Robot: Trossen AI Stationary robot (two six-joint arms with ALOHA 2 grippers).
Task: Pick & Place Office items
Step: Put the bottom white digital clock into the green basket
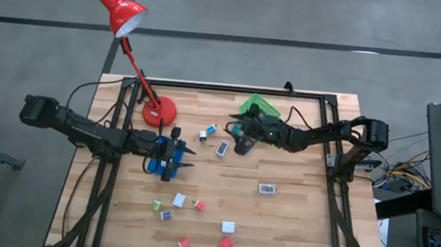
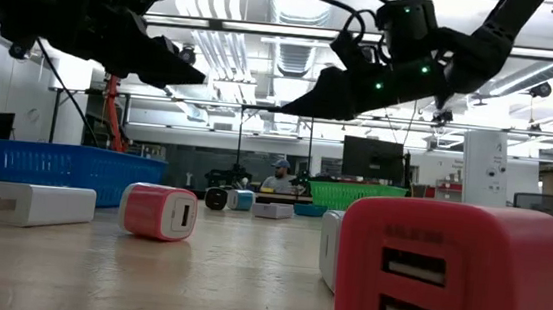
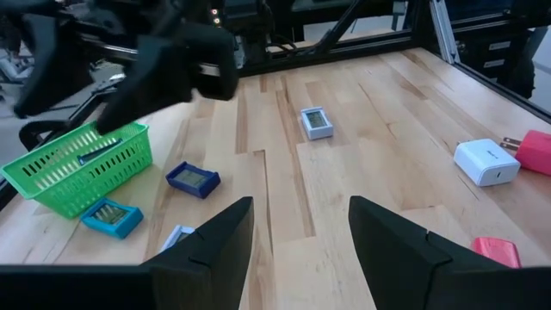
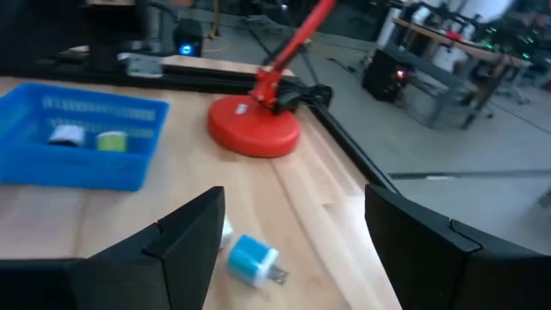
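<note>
Right wrist view shows two chargers already in the blue tray (image 4: 77, 146); about a dozen office items (image 1: 197, 209) lie scattered. Both the left gripper (image 3: 297, 250) and the right gripper (image 4: 288, 250) gape empty.

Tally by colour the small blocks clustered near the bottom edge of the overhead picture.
Red blocks: 3
White blocks: 2
Green block: 1
Purple block: 1
Total: 7
</note>
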